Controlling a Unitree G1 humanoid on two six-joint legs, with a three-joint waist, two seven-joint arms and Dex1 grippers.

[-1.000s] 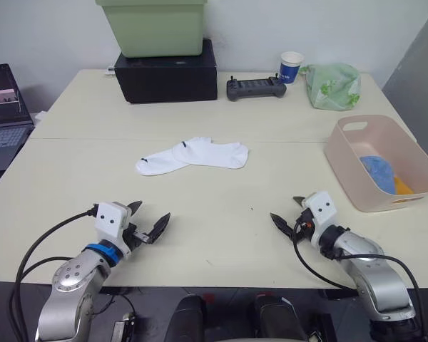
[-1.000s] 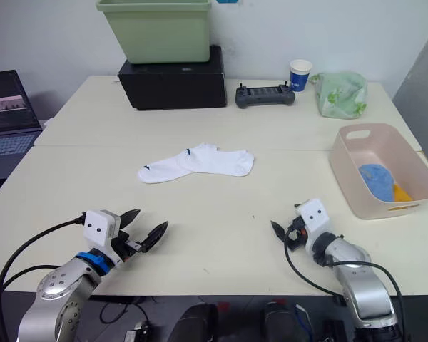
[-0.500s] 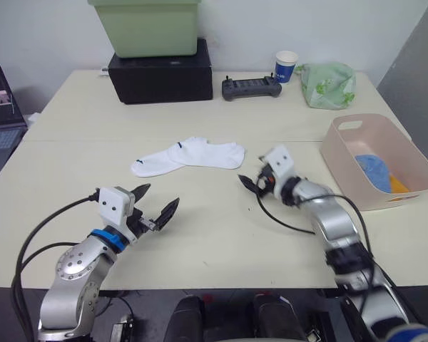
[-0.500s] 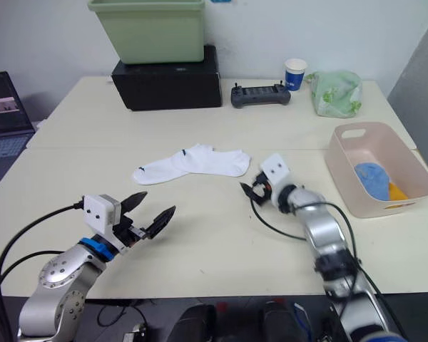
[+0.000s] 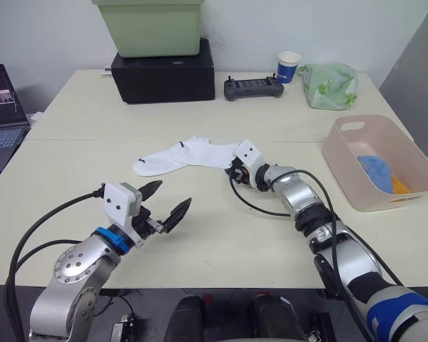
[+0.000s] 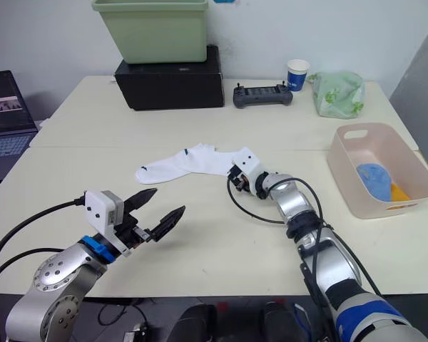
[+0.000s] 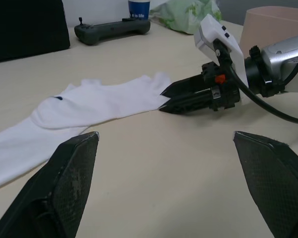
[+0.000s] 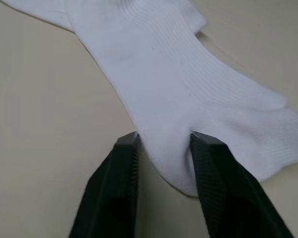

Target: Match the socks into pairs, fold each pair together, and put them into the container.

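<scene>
On beige table [image 5: 221, 235], white socks [image 5: 192, 154]

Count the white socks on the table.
2: both white socks overlap mid-table, one's end between the right gripper fingers. More may be hidden.

Two socks [image 5: 192, 154] sit overlapped about mid-frame on the bench [image 5: 221, 235], a bit left of centre. The right pincer [image 5: 233, 172] is right at their right end, tips either side of the sock edge. The left pincer [image 5: 164, 205] is lower left, well apart from them. The tub [image 5: 349, 160] is at the right edge with more socks in it. Along the top: bin [image 5: 150, 27] on box [image 5: 162, 71], then controller [image 5: 254, 87], cup [image 5: 288, 67], bag [image 5: 331, 85]. Laptop [image 5: 1, 107] is at the far left.
</scene>
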